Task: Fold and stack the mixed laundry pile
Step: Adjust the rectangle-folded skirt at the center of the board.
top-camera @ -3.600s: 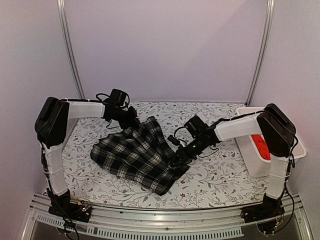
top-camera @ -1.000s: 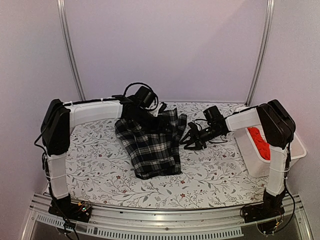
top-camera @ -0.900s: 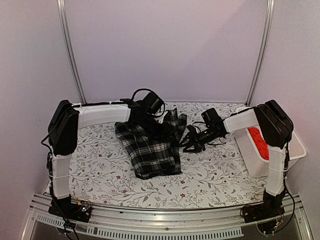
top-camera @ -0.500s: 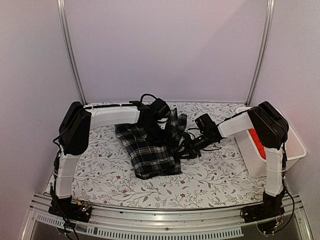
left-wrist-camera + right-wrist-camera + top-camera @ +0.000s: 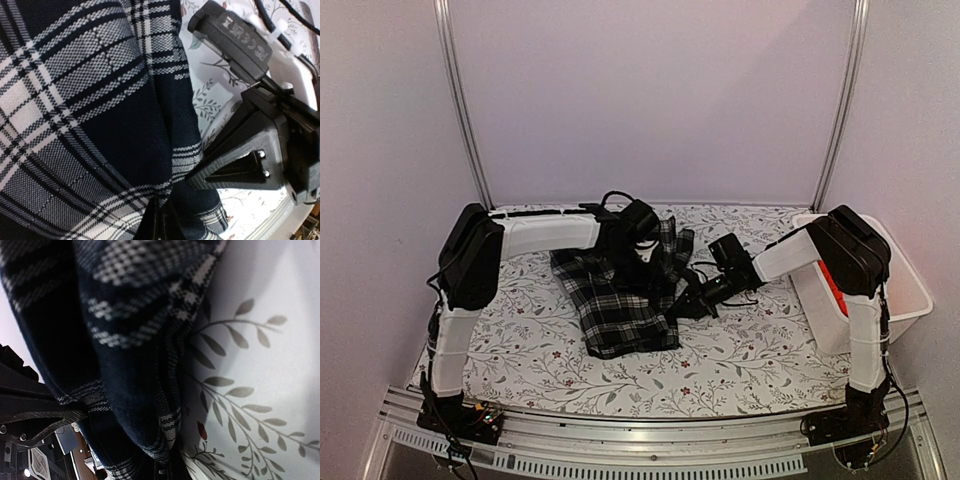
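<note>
Update on the laundry run: both grippers just snapped shut. A second ago the left gripper point(image 5: 640, 258) and right gripper point(image 5: 682, 306) had their jaws apart, and the right one was sitting off the cloth over bare table cover point(image 5: 750, 350). Now both sets of fingers are together, pinched on the right-hand edge of the plaid garment point(image 5: 618, 300). The two tips sit just beside each other on that same edge.

The plaid has barely shifted in that second. It's the same narrow bundle, much tighter than the spread-out sheet it was a few seconds back. My read is that one fold is already in and this is the fresh grab for the next one. The rest of the plaid lies away from the fingers, toward the left arm's side and the near edge.

The red shirt point(image 5: 832, 290) isn't near either set of fingers. It's well away, out past the right arm's elbow in the white basket point(image 5: 912, 292), so the stack looks a long way off.

On the views, the top camera gives the whole layout and the basket, but the arms hide the pinch. The left wrist view shows plaid gathering into its own fingers, with the other gripper's nose touching the cloth right alongside. The right wrist view shows the bunched plaid edge lying against the floral cover.
</note>
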